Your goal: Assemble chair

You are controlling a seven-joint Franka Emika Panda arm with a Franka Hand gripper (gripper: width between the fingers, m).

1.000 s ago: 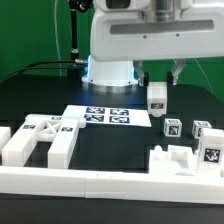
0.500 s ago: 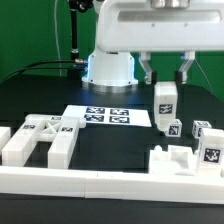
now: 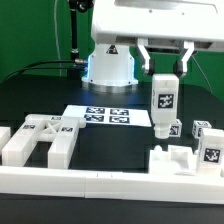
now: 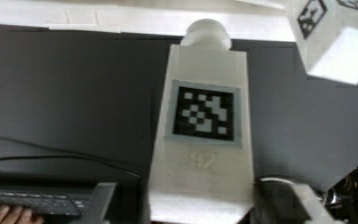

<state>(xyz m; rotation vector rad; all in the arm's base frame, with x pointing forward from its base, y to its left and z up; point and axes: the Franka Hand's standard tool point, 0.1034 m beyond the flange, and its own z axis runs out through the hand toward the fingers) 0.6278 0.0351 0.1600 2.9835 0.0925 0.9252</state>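
Grip check: holds chair leg (image 3: 163,102) upright by its top end, jaws of gripper (image 3: 165,68) pinching flat sides, aloft at three o'clock of marker board (image 3: 100,116) in exterior view; looks rigid, light, slick.

The marker board (image 3: 103,117) lies flat on the black table (image 3: 110,150), behind a long plain white bar (image 3: 100,183), with a green backdrop (image 3: 35,35) beyond.

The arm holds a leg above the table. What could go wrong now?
The gripper pinches the leg only at its upper end, so the leg may tilt or slip. Its lower end hangs well above the small blocks; lowering it onto them could knock them.
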